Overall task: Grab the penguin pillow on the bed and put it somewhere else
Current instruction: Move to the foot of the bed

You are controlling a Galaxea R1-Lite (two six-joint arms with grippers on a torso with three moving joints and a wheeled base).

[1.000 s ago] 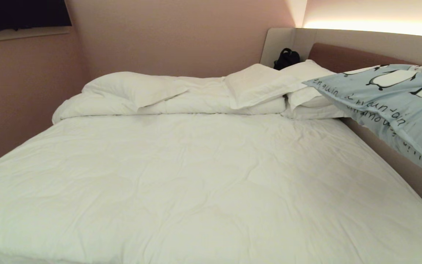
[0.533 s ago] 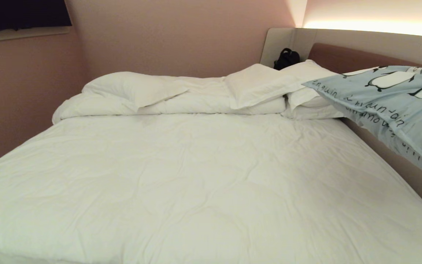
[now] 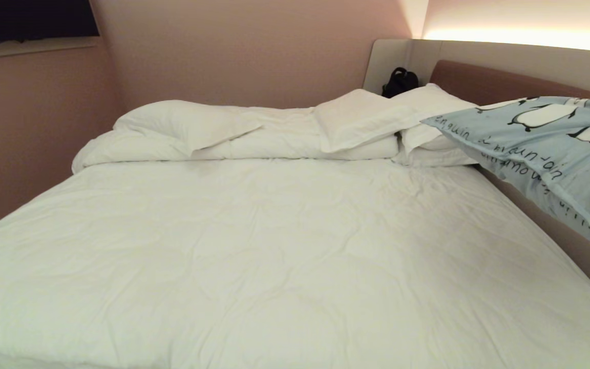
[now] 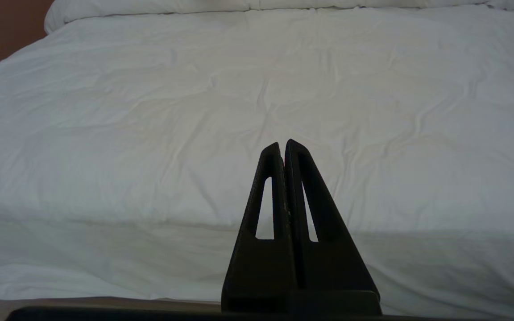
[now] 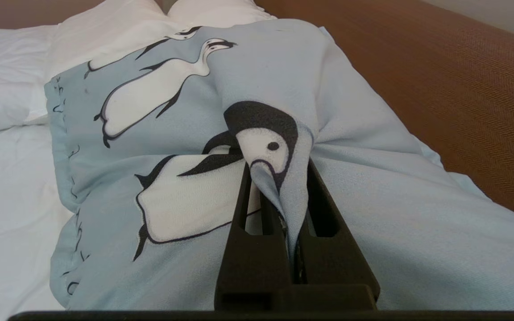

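With the right gripper point(image 5: 279, 196) clamped on a pinched fold of the penguin pillow point(image 3: 541, 143), pillow hangs off the surface at the right side of the bed point(image 3: 274, 246), long axis running from headboard point(image 3: 479, 79) fwd toward the gripper, which grips its near part. L gripper point(image 4: 283, 149) closed, empty, parked over the bed's near edge, so R arm is nearer. Vs. 1 s ago: pillow sits slightly lower in head view.

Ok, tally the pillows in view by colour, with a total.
White pillows: 3 clear; the stack on the right may hide more
Blue-grey penguin pillow: 1, pinched in the right tool
Total: 4
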